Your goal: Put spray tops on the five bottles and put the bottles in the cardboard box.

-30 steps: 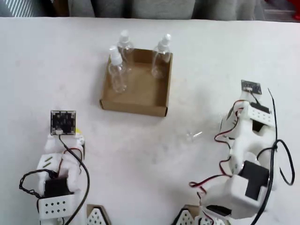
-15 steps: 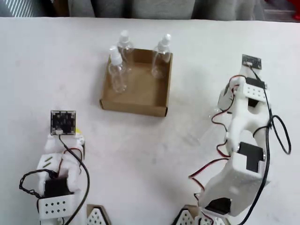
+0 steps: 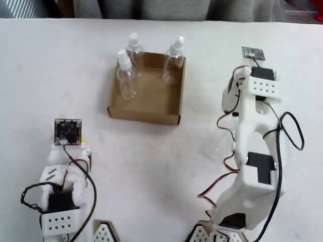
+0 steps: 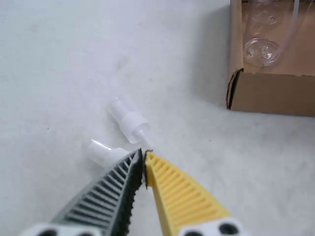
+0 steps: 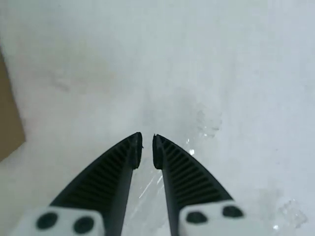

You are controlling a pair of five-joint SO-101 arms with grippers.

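Note:
Three clear bottles with white spray tops stand at the cardboard box: one at its left wall, one in its far right corner, one at the far edge. Two loose white spray tops lie on the table just past my left gripper, which is shut and empty, near the box corner. My right gripper is shut to a narrow slit above the table, holding nothing. Faint clear plastic glints lie on the table beyond it.
The left arm sits at the near left. The right arm stretches far out, to the right of the box. White table spreads between box and arms. A brown box edge shows beside the right gripper.
The right arm has stretched forward and slightly left, away from the near edge, now just right of the spot where a clear item lies. The left arm has stayed still.

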